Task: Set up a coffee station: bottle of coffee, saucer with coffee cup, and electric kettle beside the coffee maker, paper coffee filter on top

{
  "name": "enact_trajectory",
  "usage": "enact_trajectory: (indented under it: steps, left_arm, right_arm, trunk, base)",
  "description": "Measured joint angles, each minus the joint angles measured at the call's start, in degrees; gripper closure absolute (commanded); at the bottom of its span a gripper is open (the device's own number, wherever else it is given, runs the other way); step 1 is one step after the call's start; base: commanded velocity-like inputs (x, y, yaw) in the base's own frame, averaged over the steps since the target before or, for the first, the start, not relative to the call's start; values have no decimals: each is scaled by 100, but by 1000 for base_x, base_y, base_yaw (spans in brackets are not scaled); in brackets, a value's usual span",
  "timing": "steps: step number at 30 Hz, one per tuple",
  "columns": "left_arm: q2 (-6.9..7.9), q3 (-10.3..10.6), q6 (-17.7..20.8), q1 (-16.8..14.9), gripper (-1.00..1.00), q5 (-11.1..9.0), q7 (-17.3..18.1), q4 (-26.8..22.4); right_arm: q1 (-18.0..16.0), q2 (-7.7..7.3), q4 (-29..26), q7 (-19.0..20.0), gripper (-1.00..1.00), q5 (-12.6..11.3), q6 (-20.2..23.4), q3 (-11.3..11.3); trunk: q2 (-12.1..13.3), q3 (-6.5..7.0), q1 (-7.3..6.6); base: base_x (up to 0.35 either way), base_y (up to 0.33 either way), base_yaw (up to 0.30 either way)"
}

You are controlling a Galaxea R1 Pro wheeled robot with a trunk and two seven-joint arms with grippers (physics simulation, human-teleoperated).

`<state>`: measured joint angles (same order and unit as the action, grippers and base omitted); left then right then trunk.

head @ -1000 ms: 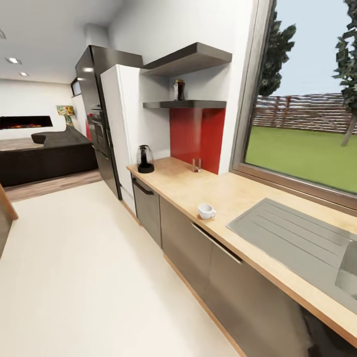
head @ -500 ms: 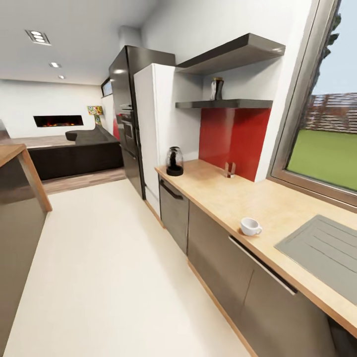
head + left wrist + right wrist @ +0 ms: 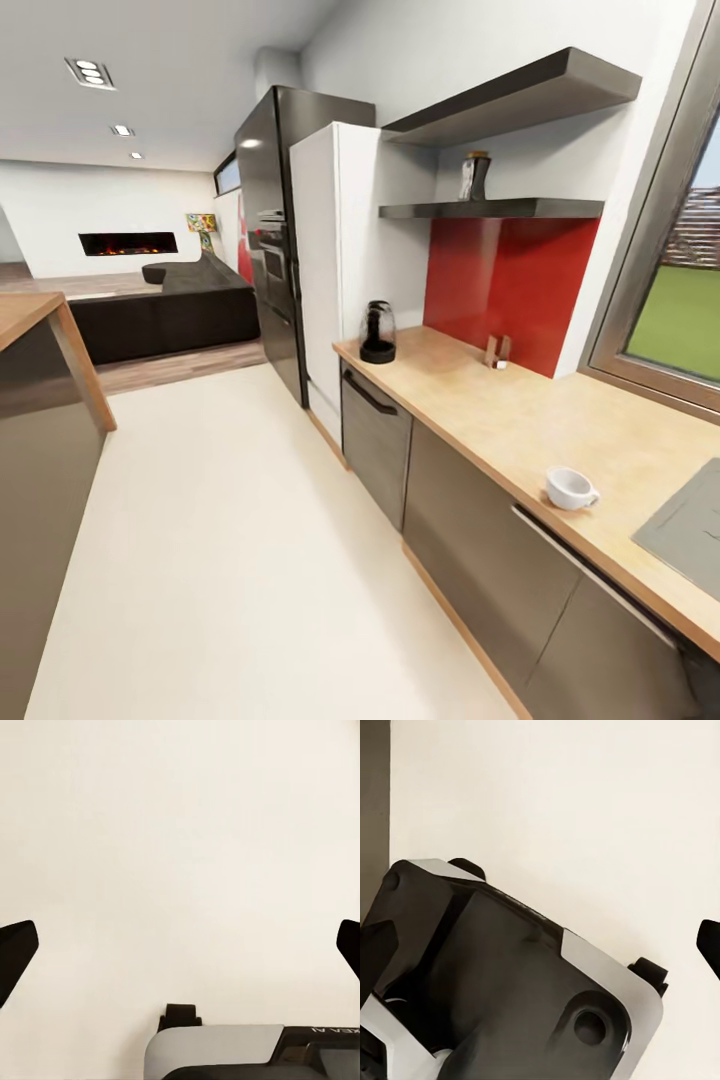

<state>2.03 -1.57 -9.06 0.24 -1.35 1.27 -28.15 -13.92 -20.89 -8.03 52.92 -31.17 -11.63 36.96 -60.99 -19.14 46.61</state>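
- One long countertop runs from 5 o'clock toward 12.
- Shelf at 1 o'clock carries the coffee bottle.
- Kettle sits on the countertop's far end; cup at 4 o'clock.
- Left gripper and right gripper: fingers spread wide, empty, over pale floor.

Kitchen countertop, light tan wood grain: electric kettle at far end; small tan open-topped object against red backsplash; white coffee cup near front edge, beside grey sink. Kitchen shelf, dark board: bottle of coffee, upright.
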Motion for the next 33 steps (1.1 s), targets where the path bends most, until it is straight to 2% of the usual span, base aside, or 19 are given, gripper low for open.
enact_trajectory:
  steps: [12, 33]
  left_arm:
    - [0, 1, -1, 0, -100, 0, 1, -3]
    - [0, 1, -2, 0, -100, 0, 3, -8]
  right_arm:
    - [0, 0, 1, 18, -100, -3, 7, 0]
    - [0, 0, 1, 49, -100, -6, 7, 0]
  trunk:
    - [0, 0, 0]
    - [0, 0, -1]
  base:
    - [285, 197, 0]
    - [324, 96, 0]
